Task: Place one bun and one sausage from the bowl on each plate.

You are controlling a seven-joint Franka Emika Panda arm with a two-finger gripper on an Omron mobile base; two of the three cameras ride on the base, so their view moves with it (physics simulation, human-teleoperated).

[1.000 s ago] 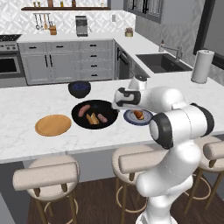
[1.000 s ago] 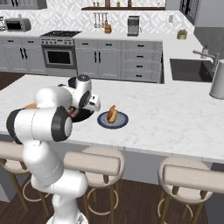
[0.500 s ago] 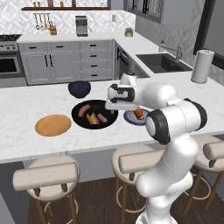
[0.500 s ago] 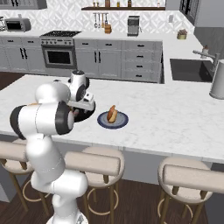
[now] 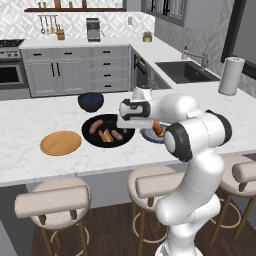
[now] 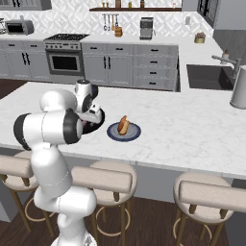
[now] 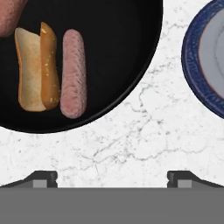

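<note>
Claw point(image 7: 112, 179) wide open, nothing between the tips, hanging over bare marble between the black bowl point(image 7: 122, 65) and the blue-grey plate point(image 7: 192, 57). In the left base view, sits at the bowl's right edge point(image 5: 125, 122).

In the bowl, nearest the claw: pinkish sausage point(image 7: 73, 73), lying touching the orange-brown bun point(image 7: 49, 65), which is paler inside point(image 7: 29, 70). Second, redder sausage point(image 5: 96, 125) further back in the bowl.

Blue-grey plate already carries something orange, looks like a bun; cannot tell at this size whether a sausage is with it. Tan wooden plate point(image 5: 60, 143) bare, on the far side of the bowl, well apart from the claw.

Risks, as judged:
- Sausage and bun packed side by side: descending finger likely lands on the neighbour or pinches two items at once.
- Round slim link: off-centre grip likely rolls it out or shoves the bun.
- Bowl rim between claw and target: low approach could clip it and shift the bowl.
- Long carry across the bowl to the wooden plate: weak grip could drop the item short.
</note>
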